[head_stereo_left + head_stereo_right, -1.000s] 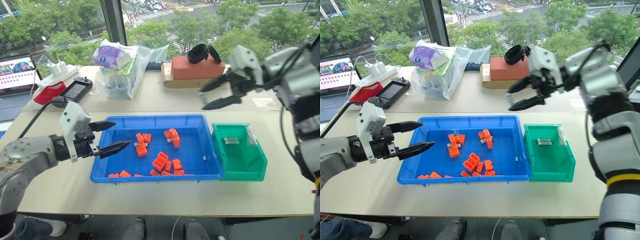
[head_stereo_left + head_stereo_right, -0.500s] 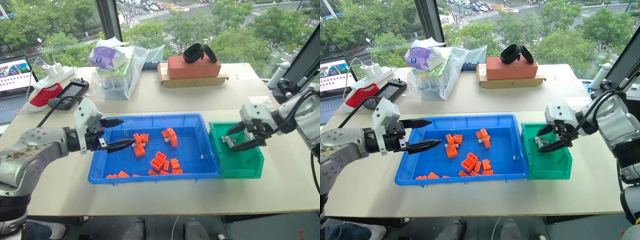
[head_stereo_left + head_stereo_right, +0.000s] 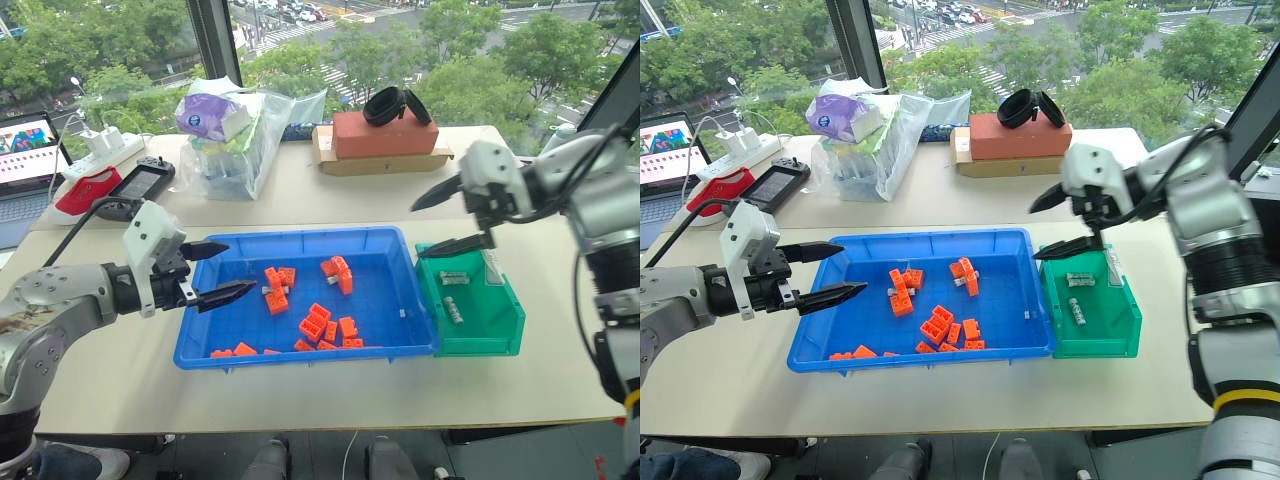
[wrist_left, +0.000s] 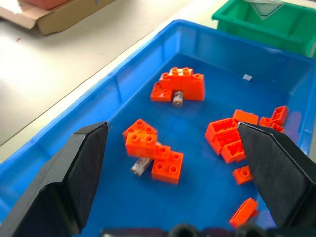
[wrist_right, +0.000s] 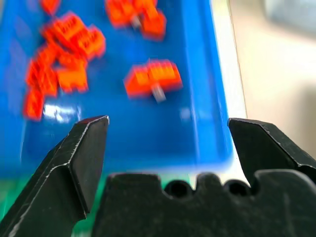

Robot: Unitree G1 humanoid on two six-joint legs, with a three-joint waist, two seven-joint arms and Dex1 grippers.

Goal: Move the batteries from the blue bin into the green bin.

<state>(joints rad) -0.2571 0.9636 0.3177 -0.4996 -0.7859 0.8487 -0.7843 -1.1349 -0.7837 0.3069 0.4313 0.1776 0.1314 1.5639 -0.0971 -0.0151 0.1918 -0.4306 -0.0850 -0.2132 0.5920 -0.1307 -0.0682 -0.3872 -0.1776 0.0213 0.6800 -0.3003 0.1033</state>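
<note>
The blue bin (image 3: 395, 240) sits mid-table with scattered orange blocks (image 3: 318, 325). Among them lie two batteries, each (image 4: 140, 165) poking out from under a group of blocks. The green bin (image 3: 500, 335) stands against the blue bin's right side and holds two batteries (image 3: 452, 277) (image 3: 455, 308). My right gripper (image 3: 417, 232) hangs open and empty above the green bin's far left corner. Over the blue bin's left end, my left gripper (image 3: 241, 264) is open and empty.
At the back of the table are a brick-red box on cardboard (image 3: 385, 133) with a black strap on it, a plastic bag of goods (image 3: 235, 135), a handheld console (image 3: 135, 185), a red-and-white item (image 3: 85, 188), a power strip and a laptop (image 3: 28, 150).
My right gripper has opened wider and lifted out of the green bin toward its far left corner. A second battery now lies in that bin. The left gripper has stayed put.
</note>
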